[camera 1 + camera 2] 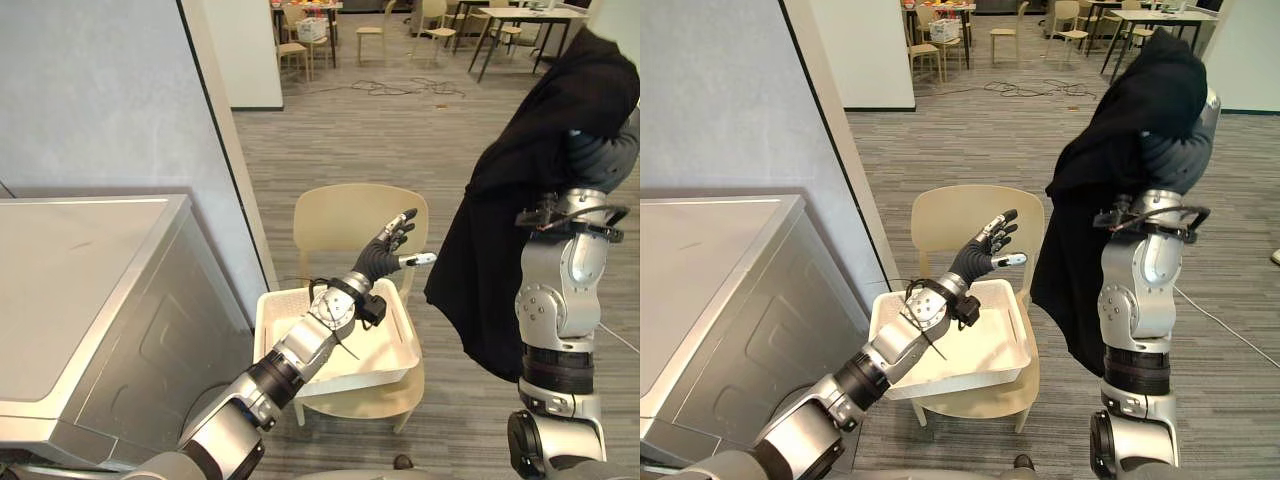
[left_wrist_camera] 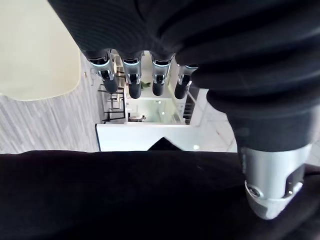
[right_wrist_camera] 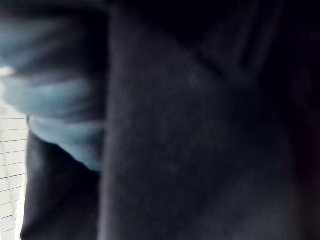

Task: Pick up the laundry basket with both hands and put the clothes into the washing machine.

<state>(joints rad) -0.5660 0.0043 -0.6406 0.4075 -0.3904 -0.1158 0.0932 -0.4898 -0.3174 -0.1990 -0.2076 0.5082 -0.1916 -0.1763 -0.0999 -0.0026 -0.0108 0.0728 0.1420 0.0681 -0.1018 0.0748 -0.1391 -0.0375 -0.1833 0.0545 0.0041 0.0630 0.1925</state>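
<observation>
**Black garment held high beside the basket**

The washing machine [image 1: 90,300] is seen at the left. A black garment [image 1: 520,230] is draped over the raised right hand [image 1: 1175,158], whose grip cannot be told. A beige chair [image 1: 345,220] is occupied by the white laundry basket [image 1: 375,378]. Above the basket, the left hand [image 1: 388,250] is spread wide, and nothing is held in it.

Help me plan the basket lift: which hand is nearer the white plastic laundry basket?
Left. The left hand hovers open above the far rim of the white plastic laundry basket; the right hand is raised high to the right, draped by a black garment.
</observation>
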